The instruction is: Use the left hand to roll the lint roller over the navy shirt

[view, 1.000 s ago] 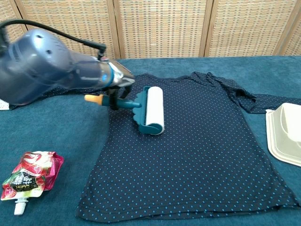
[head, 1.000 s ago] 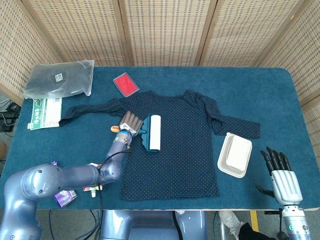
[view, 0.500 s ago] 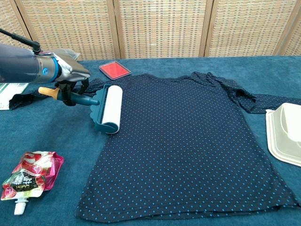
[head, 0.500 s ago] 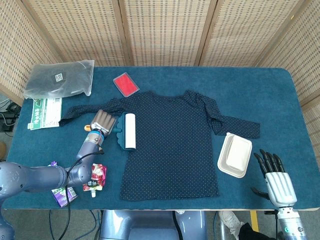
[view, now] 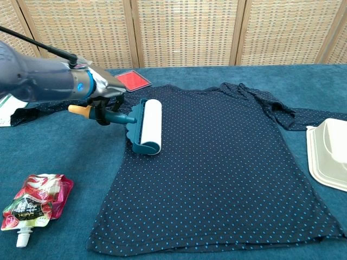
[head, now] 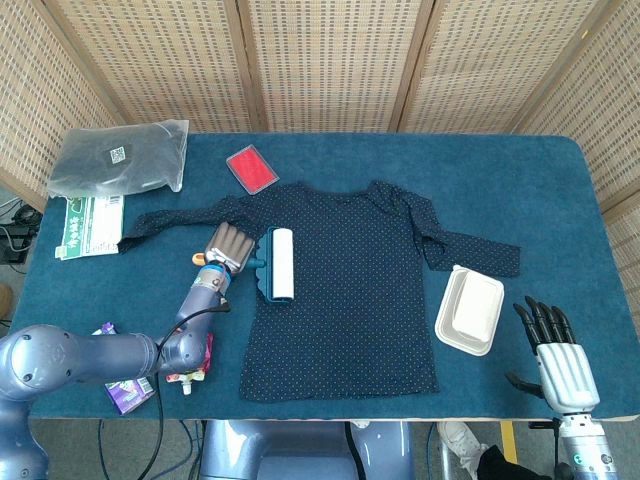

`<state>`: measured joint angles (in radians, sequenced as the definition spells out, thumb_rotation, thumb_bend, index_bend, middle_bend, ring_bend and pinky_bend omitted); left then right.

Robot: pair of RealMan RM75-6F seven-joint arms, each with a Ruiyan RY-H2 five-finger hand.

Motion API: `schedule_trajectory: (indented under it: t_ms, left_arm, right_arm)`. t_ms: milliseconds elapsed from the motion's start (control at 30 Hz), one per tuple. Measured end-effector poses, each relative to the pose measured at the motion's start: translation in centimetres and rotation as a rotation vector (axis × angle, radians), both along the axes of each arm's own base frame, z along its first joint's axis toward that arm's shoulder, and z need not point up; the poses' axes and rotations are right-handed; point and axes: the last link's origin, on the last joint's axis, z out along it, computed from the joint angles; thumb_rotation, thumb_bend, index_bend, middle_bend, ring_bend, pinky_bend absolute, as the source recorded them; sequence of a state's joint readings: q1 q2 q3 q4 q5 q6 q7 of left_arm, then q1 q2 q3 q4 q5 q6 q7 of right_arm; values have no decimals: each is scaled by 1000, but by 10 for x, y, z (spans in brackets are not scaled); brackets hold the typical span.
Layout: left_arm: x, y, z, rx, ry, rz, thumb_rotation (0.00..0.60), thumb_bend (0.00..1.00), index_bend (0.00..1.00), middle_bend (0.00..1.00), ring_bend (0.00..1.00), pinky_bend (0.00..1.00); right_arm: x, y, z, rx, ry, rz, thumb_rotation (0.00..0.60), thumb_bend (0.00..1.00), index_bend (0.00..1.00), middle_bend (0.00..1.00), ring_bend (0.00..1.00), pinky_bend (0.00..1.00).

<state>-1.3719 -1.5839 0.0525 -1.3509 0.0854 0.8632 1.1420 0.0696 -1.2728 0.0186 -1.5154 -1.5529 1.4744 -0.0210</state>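
Left hand point(view: 103, 92) grasps lint roller point(view: 145, 127) at navy shirt point(view: 227, 173) left hem, frame centre-left. Risk: sticky drum lifts, bunches loose fabric. Right hand point(head: 560, 355) released, idle.

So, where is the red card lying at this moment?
In the head view the red card lies flat on the table, upper left, just beyond the navy shirt and right of the grey bag.

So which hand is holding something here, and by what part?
The left hand holds the lint roller by its handle, the roll lying on the navy shirt. The right hand holds nothing, its fingers apart.
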Motion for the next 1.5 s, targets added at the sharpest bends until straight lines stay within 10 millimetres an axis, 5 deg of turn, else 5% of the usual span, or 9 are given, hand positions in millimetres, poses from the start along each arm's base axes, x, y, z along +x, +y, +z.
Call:
schedule_trajectory:
  t_ms: [533,767,1100,1500]
  left_arm:
    - [73,-1,-52,-10,-37,-3,600,540,852,893,735,686]
    - [86,-6,-66,-22,-44,17,600,540,852,893,735,686]
    - [59,-1,-44,1,-29,36,600,540,852,893,735,685]
    - [-10,-9,13,32,-22,32,600,537,852,893,735,676]
  right_arm:
    - [-8,-4,2,-3,-9,-29,600,116,0,0,0,0]
    - [-9,-4,3,-6,-7,-32,600,116,0,0,0,0]
    - [-7,-2,1,-1,3,-26,600,116,0,0,0,0]
    - [0,2,-7,24,26,3,600,116,0,0,0,0]
